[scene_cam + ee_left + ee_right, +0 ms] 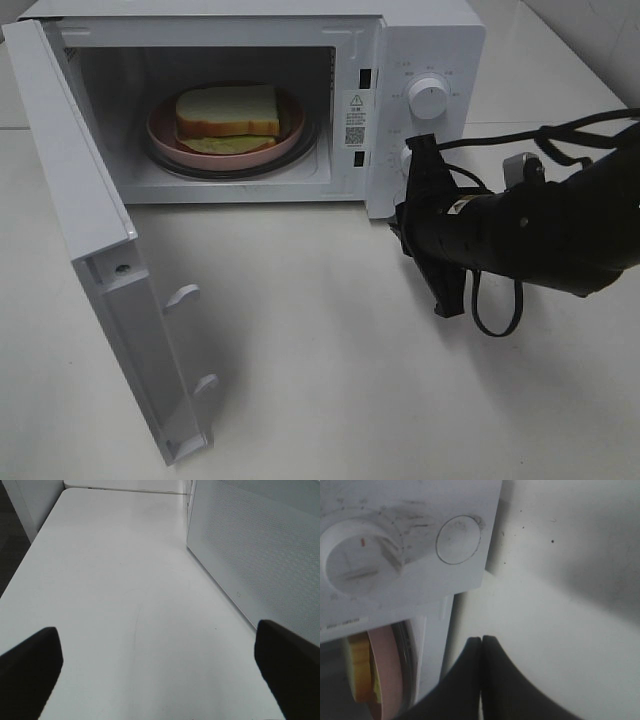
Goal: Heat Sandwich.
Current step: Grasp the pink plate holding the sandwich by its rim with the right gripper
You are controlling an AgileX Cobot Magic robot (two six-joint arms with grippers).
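- Sandwich [228, 118]: white bread, tan crust, green filling; lying on pink plate [160, 135] inside microwave [430, 40] cavity, on the turntable. Also glimpsed edge-on in right wrist view [359, 672].
- Loading step: judged complete, with food already placed inside.
- Door [95, 260]: swung fully open toward the left of the exterior view; not yet closed.
- Upper dial [429, 98]: untouched by any hand; setting too small to read.
- Remaining, by judgement: closing the door, then turning a dial to start heating.
- Right hand [402, 228]: fingers pressed together, clenched on nothing; hovering just beside the control panel, near the lower dial [360, 560] and round button [458, 539].
- Left hand [157, 680]: released, fingers spread wide, nothing between them; low over the bench, alongside the door's dotted outer panel [260, 555]; absent from the exterior view.
- Bench [330, 380]: plain white, smooth, faint scuffs and specks.
- Room: pale tiled surface behind the microwave; dark floor past the bench edge.
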